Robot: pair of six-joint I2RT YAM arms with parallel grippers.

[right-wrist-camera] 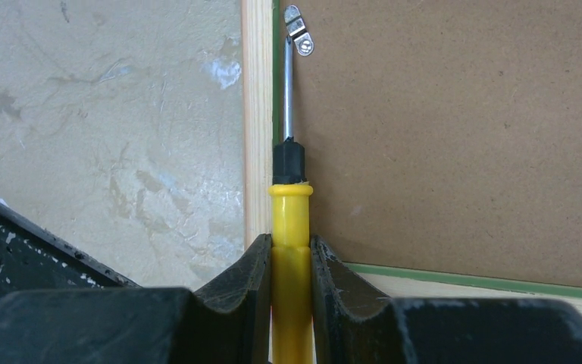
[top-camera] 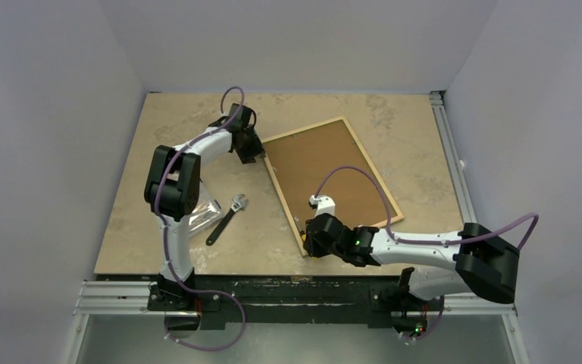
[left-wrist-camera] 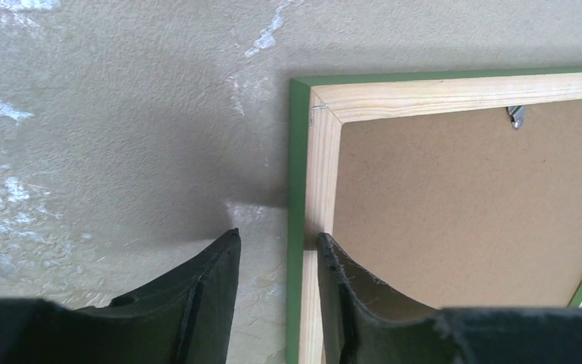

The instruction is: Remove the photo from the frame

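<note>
The frame (top-camera: 373, 168) lies face down, its brown backing board (top-camera: 333, 178) up. The photo is hidden. My left gripper (top-camera: 256, 152) is at the frame's far left corner. Its jaws (left-wrist-camera: 278, 235) are open and straddle the rail (left-wrist-camera: 322, 152): the right finger touches the pale wood's inner side, and the left finger stands off the green edge (left-wrist-camera: 298, 152). My right gripper (right-wrist-camera: 291, 241) is shut on a yellow-handled screwdriver (right-wrist-camera: 290, 212) at the near left corner (top-camera: 308, 244). The screwdriver's metal shaft (right-wrist-camera: 288, 91) runs along the rail (right-wrist-camera: 258, 114) up to a small metal clip (right-wrist-camera: 298, 30).
A black wrench (top-camera: 226, 220) and a crumpled silvery bag (top-camera: 201, 216) lie on the beige tabletop left of the frame, beside the left arm. Another metal clip (left-wrist-camera: 516, 115) sits at the backing board's (left-wrist-camera: 462, 205) far edge.
</note>
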